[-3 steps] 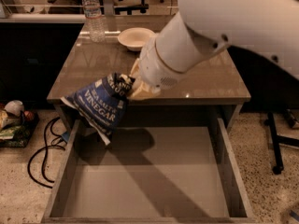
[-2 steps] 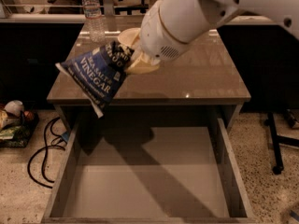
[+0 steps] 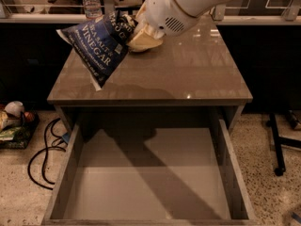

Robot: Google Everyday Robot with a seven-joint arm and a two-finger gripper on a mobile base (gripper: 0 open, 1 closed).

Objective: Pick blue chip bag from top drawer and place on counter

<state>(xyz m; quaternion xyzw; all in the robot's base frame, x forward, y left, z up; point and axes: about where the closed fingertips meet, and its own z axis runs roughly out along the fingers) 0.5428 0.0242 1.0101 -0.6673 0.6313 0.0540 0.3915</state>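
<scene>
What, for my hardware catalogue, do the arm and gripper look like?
The arm is a bulky, rounded white shell with a vent grille and a thin dark seam. The gripper, over the counter at the blue chip bag, has cream-coloured fingers. No cables show.

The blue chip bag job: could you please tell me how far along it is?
Done: the blue chip bag is out of the open top drawer, which shows only bare bottom. In hand: the hand grips the bag above the counter, just left of its middle. Left: lower it onto the counter and release.
</scene>
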